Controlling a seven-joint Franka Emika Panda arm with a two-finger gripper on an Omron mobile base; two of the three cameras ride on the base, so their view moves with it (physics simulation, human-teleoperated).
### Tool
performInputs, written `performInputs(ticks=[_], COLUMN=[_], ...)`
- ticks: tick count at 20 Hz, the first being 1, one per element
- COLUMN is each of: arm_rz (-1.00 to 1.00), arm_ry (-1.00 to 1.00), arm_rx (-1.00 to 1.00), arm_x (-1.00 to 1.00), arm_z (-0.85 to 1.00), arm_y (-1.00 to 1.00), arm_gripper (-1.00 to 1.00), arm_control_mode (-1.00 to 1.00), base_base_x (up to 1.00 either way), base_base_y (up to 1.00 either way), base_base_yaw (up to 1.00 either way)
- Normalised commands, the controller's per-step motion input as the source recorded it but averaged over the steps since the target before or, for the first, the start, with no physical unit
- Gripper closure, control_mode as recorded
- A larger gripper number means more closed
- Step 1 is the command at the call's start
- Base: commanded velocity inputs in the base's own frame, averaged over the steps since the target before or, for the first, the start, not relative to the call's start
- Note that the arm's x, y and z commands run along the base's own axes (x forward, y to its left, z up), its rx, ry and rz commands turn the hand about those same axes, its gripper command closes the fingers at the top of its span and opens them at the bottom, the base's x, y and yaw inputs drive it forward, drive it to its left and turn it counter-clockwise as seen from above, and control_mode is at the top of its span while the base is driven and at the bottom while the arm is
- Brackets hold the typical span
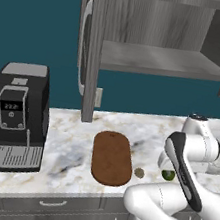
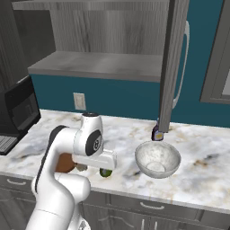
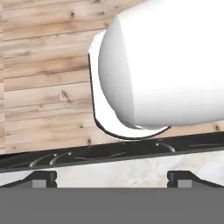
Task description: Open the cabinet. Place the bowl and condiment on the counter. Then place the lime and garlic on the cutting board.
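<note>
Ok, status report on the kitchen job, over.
Gripper open, empty. Cabinet open; bowl and condiment on counter. Lime, garlic beside board.

Grey wood-grain cabinet (image 1: 162,19), veined marble counter (image 1: 69,151), reddish wooden cutting board (image 1: 111,158).

Both base views over counter (image 1: 75,147)

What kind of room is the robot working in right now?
A rendered kitchen: a marble counter under an open wall cabinet, with a coffee machine and a cutting board on it.
</note>
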Motion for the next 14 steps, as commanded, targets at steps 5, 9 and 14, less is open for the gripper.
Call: performInputs(ticks=[5, 9, 14], arm_rz=[0.00, 0.00, 0.00], arm_ry=[0.02, 0.03, 0.04], arm_rx=[0.00, 0.00, 0.00], arm_x=[0.04, 0.06, 0.10], arm_z=[-0.19, -0.17, -0.15], arm_y=[-0.05, -0.02, 0.00], arm_gripper=[-1.00, -1.00, -1.00], arm_control_mode=[-1.00, -1.00, -1.00], base_base_x=[0.00, 0.00, 0.00], base_base_y=[0.00, 0.00, 0.00], base_base_yaw=[0.00, 0.00, 0.00])
